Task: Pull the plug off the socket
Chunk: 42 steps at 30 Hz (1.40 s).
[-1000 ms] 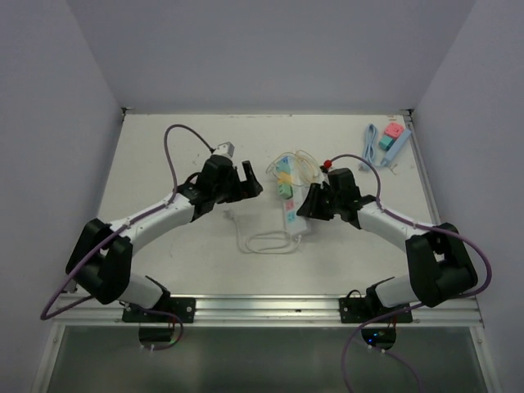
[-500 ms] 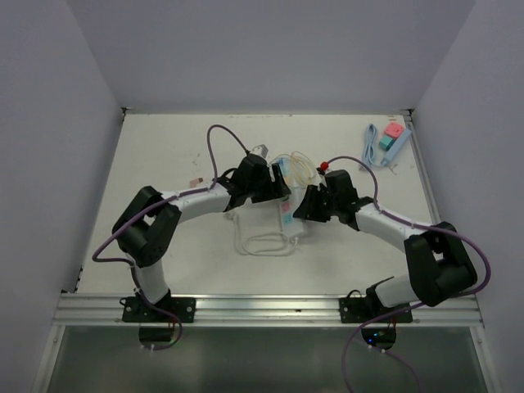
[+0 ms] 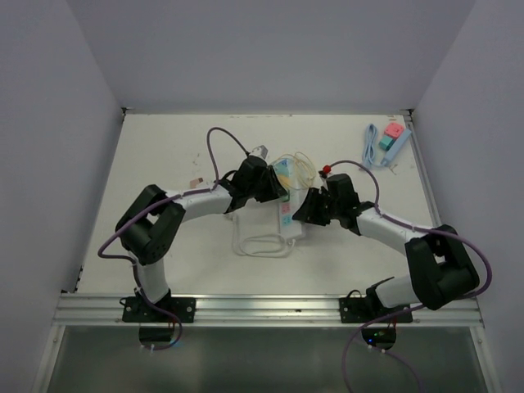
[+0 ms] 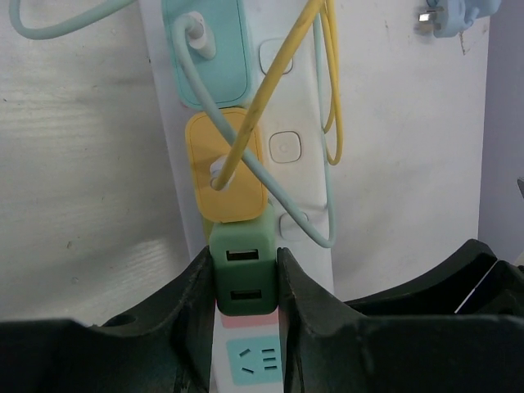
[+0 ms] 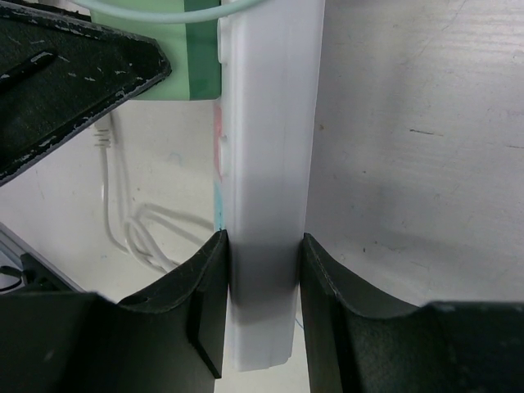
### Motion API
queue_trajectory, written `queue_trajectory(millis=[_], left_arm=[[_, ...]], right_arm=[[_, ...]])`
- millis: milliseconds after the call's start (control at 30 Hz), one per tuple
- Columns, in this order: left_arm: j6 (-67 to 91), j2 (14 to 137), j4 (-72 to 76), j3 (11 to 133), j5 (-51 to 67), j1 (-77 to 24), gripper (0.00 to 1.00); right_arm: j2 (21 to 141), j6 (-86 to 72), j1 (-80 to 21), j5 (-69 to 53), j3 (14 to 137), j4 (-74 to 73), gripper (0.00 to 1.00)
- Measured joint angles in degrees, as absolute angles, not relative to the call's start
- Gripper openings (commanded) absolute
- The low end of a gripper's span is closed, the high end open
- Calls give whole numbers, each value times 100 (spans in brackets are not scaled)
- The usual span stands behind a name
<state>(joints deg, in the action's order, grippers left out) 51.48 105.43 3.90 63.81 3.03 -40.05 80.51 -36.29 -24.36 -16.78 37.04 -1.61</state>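
On your left, the left hand [image 4: 244, 288] is down on the long white plastic power strip [image 4: 288, 147]. Its two black fingers [image 4: 190, 304] press in on both sides of the green cube-shaped plug [image 4: 242, 274], so that hand is clenched on the plug, with the two USB ports facing the wrist camera. The plug sits on the strip's face, seated as far as you can see, at the near end of a row of three. Touching its far edge is the yellow square plug [image 4: 228, 176], and beyond that sits the pale teal plug [image 4: 205, 49]. A thin yellow cable [image 4: 286, 57] and a pale teal cable [image 4: 270, 184] cross each other over the yellow one.

From above, the strip lies in the middle of the white desk [image 3: 164, 147], running near to far between your two hands. A loose loop of white cord [image 3: 262, 242] lies on the desk by its near end.

Moving right, the right hand [image 5: 262, 274] grasps the strip's body across its thickness, with one black finger on its socket face and the other on its underside. The green plug and the left hand's finger show at the top left of that wrist view.

Far right, in the back corner of the desk, a small cluster of blue and pink pieces [image 3: 391, 139] lies well apart from both hands.
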Motion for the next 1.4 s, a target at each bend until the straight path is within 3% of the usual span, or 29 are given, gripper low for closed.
queue_trajectory(millis=[67,200,300,600,767,867,900,967,1400], left_arm=[[5164,10541,567,6285,349,-4005,0],[5212,10479,943,6031,405,-3988,0],[5256,10416,1125,5865,392,-3981,0],[5293,10326,1310,5669,515,-3983,0],[5295,10302,1313,5634,585,-3986,0],[5297,10285,1297,5634,572,-3968,0],[5299,10283,1293,5634,569,-3962,0],[5299,10276,1291,5629,561,-3959,0],[5325,10141,1369,5433,532,-3970,0]], right_arm=[[8049,-3686,-2436,-1667,3697,-161,14],[8058,-3752,-2438,-1647,3701,-161,39],[8149,-3798,-2449,-1671,3767,-163,50],[8836,-3861,-2493,-1750,4145,-32,56],[9052,-3892,-2499,-1750,4340,60,42],[9091,-3994,-2495,-1774,4364,102,26],[9105,-4014,-2491,-1791,4372,113,12],[9120,-4036,-2491,-1796,4379,119,0],[9070,-3990,-2499,-1728,4370,-64,0]])
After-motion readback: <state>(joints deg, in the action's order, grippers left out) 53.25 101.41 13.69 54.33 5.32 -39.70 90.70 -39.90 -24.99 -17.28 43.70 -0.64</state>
